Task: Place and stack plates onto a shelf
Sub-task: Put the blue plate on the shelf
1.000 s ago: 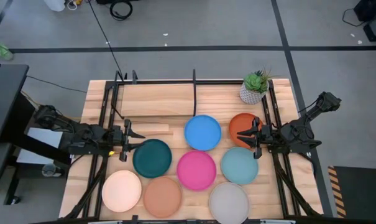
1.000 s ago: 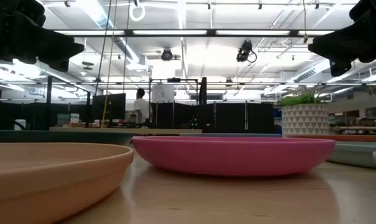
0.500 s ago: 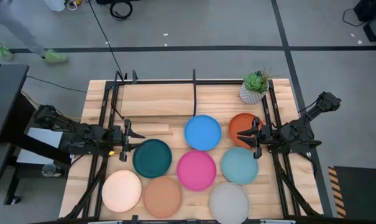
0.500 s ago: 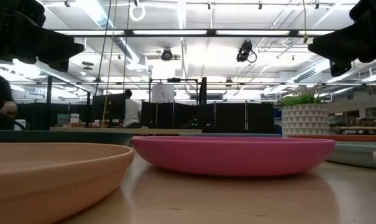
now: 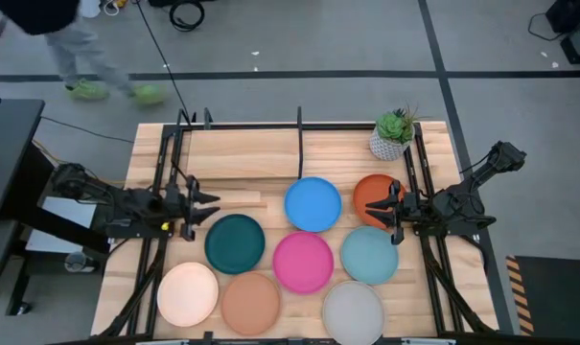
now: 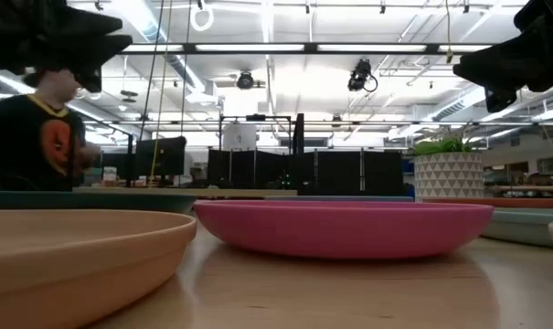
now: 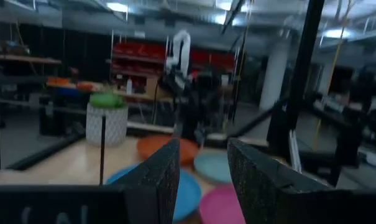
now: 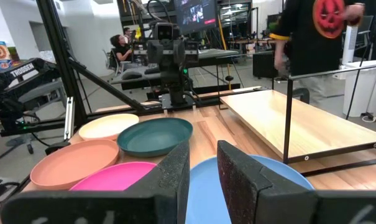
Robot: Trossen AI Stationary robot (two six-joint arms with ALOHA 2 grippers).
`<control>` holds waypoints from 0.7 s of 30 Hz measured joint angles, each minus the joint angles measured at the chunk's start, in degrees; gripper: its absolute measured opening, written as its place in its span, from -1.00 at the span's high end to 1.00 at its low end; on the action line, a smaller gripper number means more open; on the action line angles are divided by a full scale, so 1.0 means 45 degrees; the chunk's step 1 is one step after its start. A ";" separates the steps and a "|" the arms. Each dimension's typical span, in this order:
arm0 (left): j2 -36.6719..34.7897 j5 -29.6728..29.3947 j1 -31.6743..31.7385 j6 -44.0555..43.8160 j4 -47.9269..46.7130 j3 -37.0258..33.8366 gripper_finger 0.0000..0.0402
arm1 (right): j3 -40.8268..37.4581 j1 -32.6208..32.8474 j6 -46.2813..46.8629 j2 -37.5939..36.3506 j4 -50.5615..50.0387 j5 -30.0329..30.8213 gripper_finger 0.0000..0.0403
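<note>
We've got all eight plates flat on the table, none on the shelf (image 5: 242, 153) yet; left gripper (image 5: 201, 202) hovers just beside the dark teal plate (image 5: 235, 242), fingers narrowly parted and empty. Right gripper (image 5: 393, 211) sits over the orange-red plate (image 5: 374, 195), also narrow and empty. Main risk as we see it: plates nearly touch, so a finger sliding under one rim could shove the blue plate (image 5: 313, 204) or magenta plate (image 5: 303, 262).

"Where do you look from?"
"Straight down over my worktop (image 5: 270, 153) from high up, and level from its near edge, close behind the magenta plate (image 6: 343, 227)."
"And your wrists?"
"Each faces inward across it; all four share that plate."
</note>
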 joint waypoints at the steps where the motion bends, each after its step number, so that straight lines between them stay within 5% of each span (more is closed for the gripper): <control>1: 0.0000 0.0000 0.0035 0.0027 0.0138 0.0000 0.29 | -0.0001 -0.0005 0.0003 -0.0003 0.0023 -0.0002 0.56; 11: 0.0005 0.0223 0.0024 -0.0077 -0.0186 0.0005 0.29 | -0.0002 -0.0015 -0.0185 0.0002 0.1610 -0.0023 0.56; 17: 0.0005 0.2968 0.0018 0.0333 0.0021 0.0005 0.29 | 0.0068 -0.0128 -0.0225 -0.0006 0.3002 -0.0257 0.56; 21: 0.0012 0.3334 0.0018 0.0377 0.0017 0.0005 0.29 | 0.1454 -0.0412 -0.0141 0.0228 0.0366 -0.0242 0.57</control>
